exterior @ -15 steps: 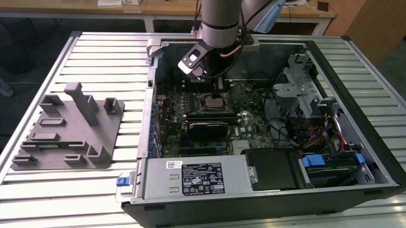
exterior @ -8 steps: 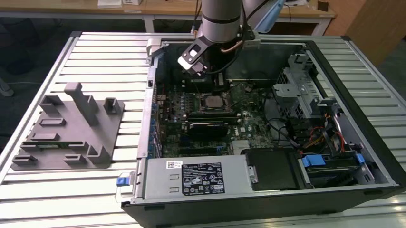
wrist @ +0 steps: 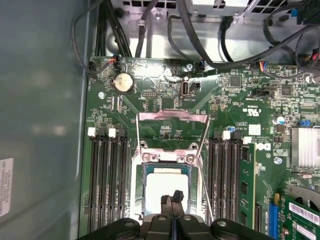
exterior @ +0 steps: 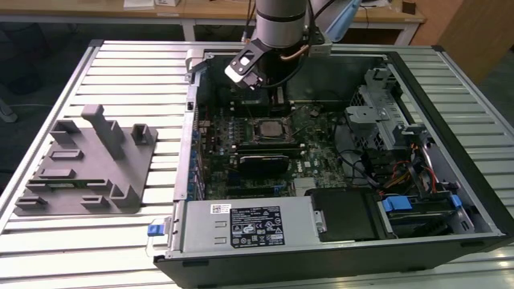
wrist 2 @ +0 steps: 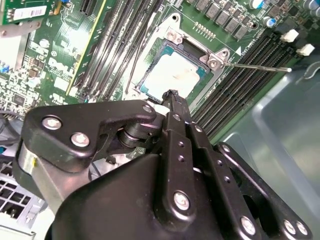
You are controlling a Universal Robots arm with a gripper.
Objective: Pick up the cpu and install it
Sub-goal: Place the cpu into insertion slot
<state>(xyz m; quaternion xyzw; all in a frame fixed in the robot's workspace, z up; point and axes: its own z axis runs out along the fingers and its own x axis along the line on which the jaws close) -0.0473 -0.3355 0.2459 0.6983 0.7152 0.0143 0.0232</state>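
The cpu (wrist: 161,186), a flat square chip with a silvery-white top, lies in the motherboard socket (wrist: 137,197). It appears too in the second wrist view (wrist 2: 172,75) and in the exterior view (exterior: 268,127). The socket's metal load plate (wrist: 172,117) is flipped open, and its thin lever (wrist 2: 255,66) sticks out sideways. My gripper (wrist: 171,199) hangs just above the cpu's edge, its black fingertips (wrist 2: 172,95) pressed together with nothing between them. In the exterior view the arm (exterior: 281,24) reaches down into the open computer case.
Memory slots (wrist: 107,180) flank the socket on both sides. Black cables (wrist: 200,45) cross near the case wall. A power supply (exterior: 249,223) and a drive cage (exterior: 386,114) crowd the case. A grey fixture block (exterior: 88,162) sits on the slatted table at the exterior view's left.
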